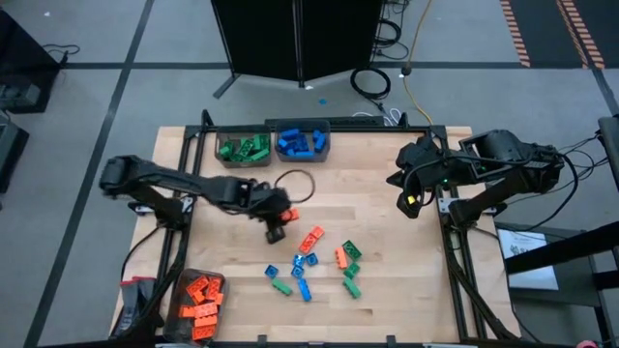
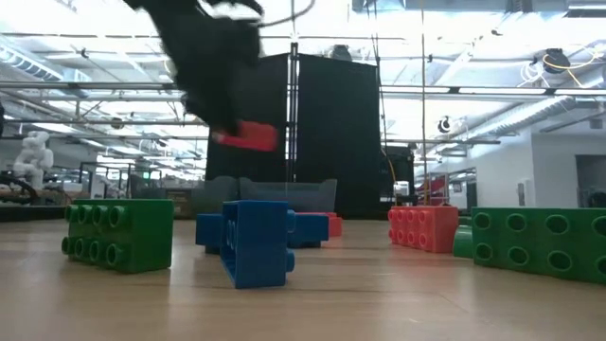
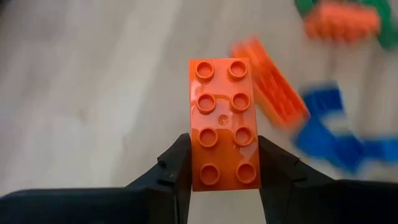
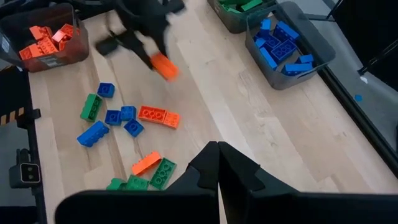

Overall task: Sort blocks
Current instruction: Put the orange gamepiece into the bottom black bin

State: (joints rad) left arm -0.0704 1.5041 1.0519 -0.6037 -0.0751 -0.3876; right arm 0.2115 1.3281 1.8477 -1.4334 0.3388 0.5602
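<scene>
Left gripper [image 3: 221,163] clenched an orange block [image 3: 222,122] by its lower end, lifted above the table [image 1: 387,309]; held so near one end, it risked pivoting loose before the orange bin [image 1: 200,300].
</scene>
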